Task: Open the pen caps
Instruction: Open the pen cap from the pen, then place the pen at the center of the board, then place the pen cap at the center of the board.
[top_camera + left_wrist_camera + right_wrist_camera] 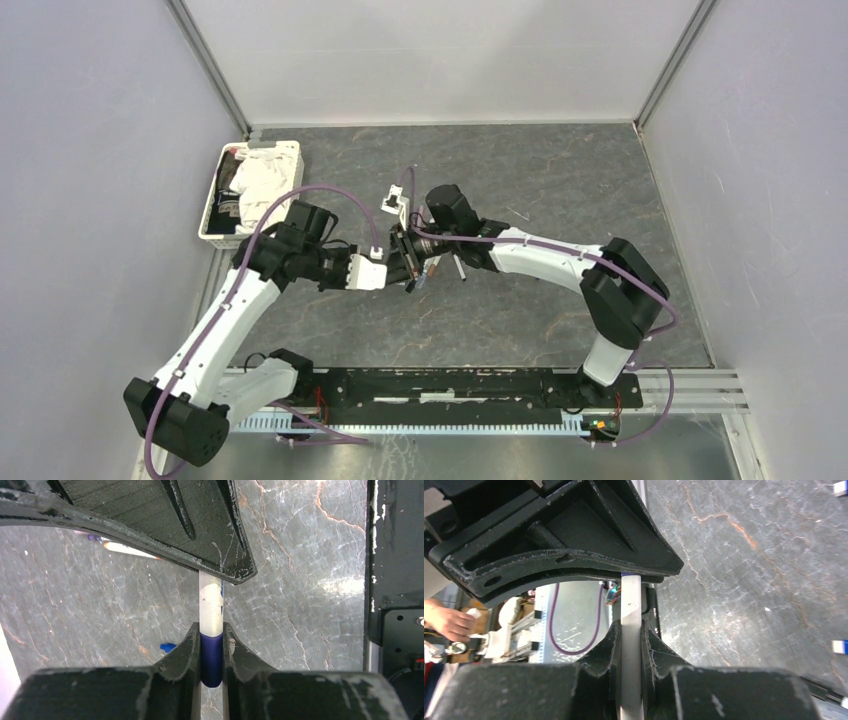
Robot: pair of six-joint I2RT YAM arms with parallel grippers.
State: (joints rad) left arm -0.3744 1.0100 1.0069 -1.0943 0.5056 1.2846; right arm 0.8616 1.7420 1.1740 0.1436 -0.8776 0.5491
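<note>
In the left wrist view my left gripper [211, 630] is shut on the dark blue cap [211, 660] of a white pen barrel [210, 602]. The barrel runs from the cap straight into my right gripper's fingers [150, 520] just above. In the right wrist view my right gripper [631, 627] is shut on the same white barrel [631, 605], with the left gripper's fingers [564, 545] close in front. In the top view the left gripper [388, 268] and the right gripper [412, 258] meet tip to tip over the middle of the table.
A loose blue cap [167, 646] lies on the table below the left gripper. Another white pen [130, 550] lies farther off. Blue caps [840, 646] lie at the right edge of the right wrist view. A white tray [212, 200] of cloth stands at the back left.
</note>
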